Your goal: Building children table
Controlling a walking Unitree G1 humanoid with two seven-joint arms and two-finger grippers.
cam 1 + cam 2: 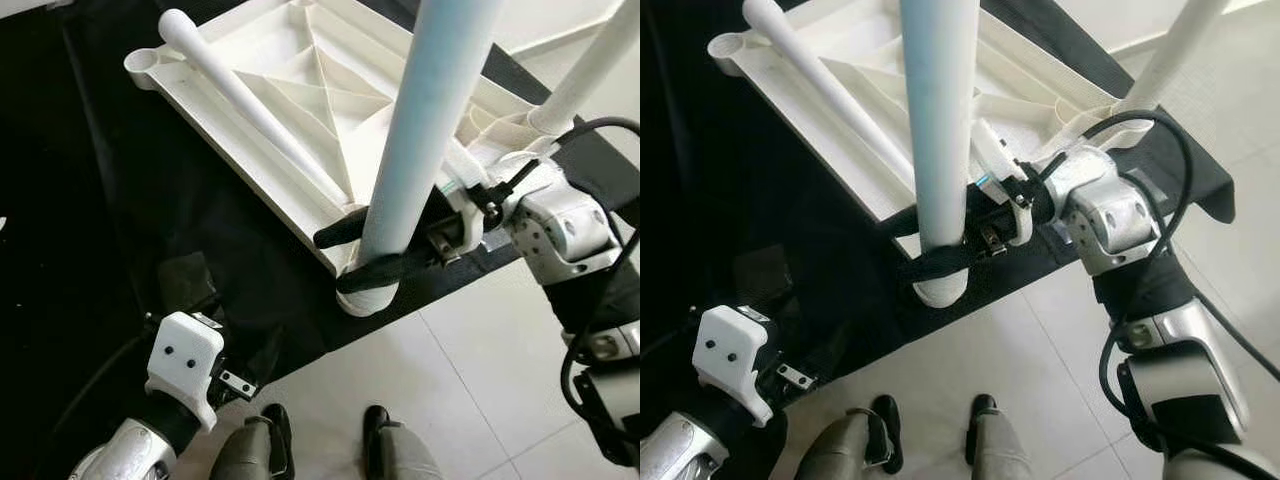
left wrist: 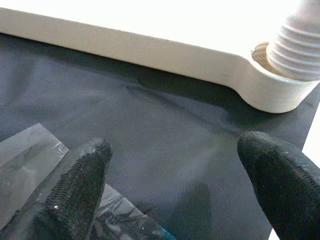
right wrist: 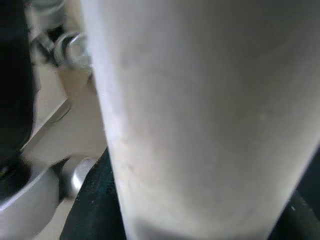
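Since the right gripper (image 1: 375, 250) is clamped around the upright table leg (image 1: 420, 140) at its corner socket (image 1: 365, 298), the open left gripper (image 2: 175, 190) sits idle nearby.

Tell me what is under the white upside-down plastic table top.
Under the white upside-down plastic table top lies a black sheet, spread beyond its edges. What is beneath the top's middle is covered.

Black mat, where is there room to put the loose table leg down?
The black mat lies bare between the upturned tabletop and the left pincer. It is crowded at the near corner, where the right pincer grips the standing leg. The loose leg lies across the tabletop.
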